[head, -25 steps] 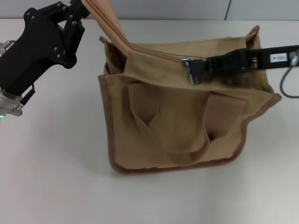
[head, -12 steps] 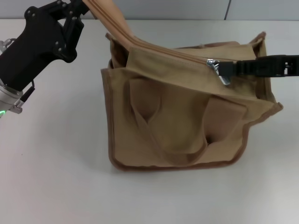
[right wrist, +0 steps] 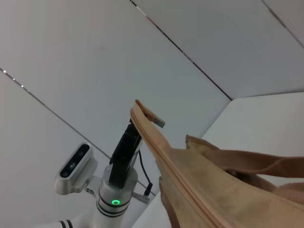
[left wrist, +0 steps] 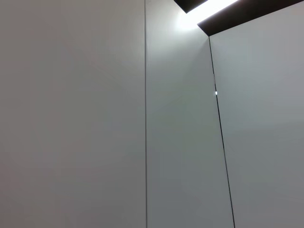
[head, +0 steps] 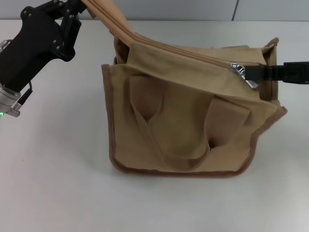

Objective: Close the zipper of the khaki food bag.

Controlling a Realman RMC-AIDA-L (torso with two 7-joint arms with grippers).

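- We see the khaki food bag (head: 193,125) standing on the white surface (head: 58,183).
- Our right gripper (head: 256,73) has its jaws pinching the zipper (head: 240,70) slider near the bag's right end.
- Our left gripper (head: 79,6) has its jaws clamped on the lifted zipper tail at the bag's left.

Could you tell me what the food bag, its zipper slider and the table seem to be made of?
The khaki food bag looks like matte woven canvas; it creases and sags softly, with darker brown piping. The zipper slider appears to be shiny silver metal, catching bright glints. The table looks like a smooth, pale laminate, though that is uncertain.
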